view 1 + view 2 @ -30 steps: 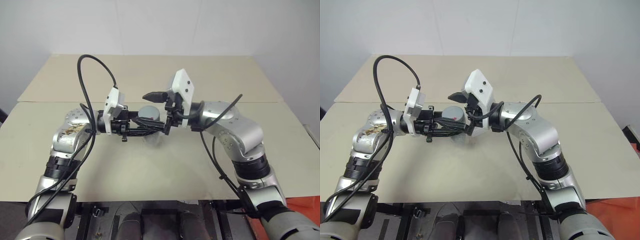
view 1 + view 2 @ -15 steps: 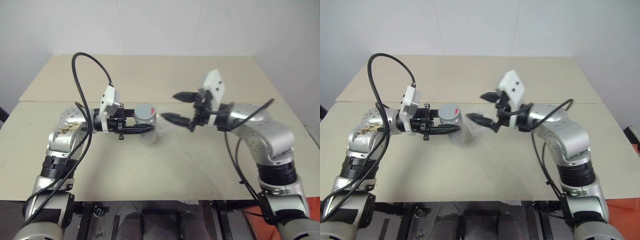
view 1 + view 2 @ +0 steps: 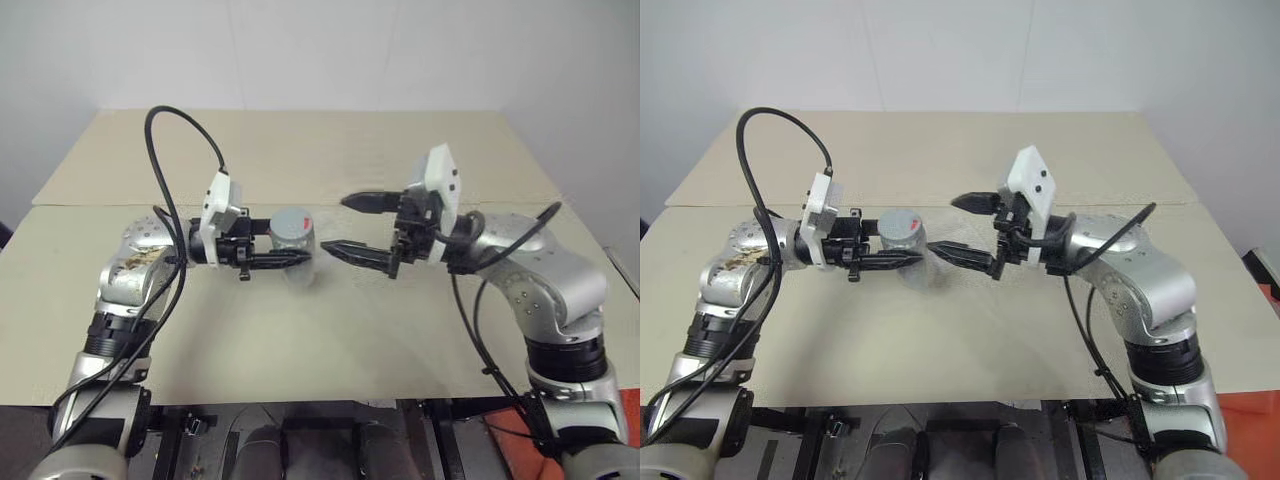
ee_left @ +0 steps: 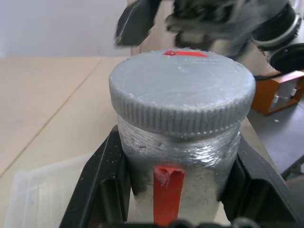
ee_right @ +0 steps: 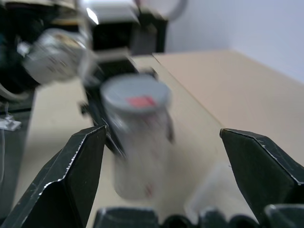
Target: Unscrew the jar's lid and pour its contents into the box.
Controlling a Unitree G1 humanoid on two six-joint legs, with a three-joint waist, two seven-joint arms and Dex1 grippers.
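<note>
Your left hand (image 3: pixel 290 258) is clamped round the jar (image 3: pixel 293 232), held off the tabletop (image 3: pixel 320 330) w/ lid (image 4: pixel 183 88) on, box (image 4: pixel 45 199) just below, while your right hand (image 3: pixel 350 225), empty & wide open, sits beside the jar, prob. lined up for the lid.

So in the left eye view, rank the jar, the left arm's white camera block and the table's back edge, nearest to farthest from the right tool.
1. The jar, lid on, just to the left of the open right tool.
2. The white camera block, further left, past the jar.
3. The table's back edge, well behind everything.
</note>
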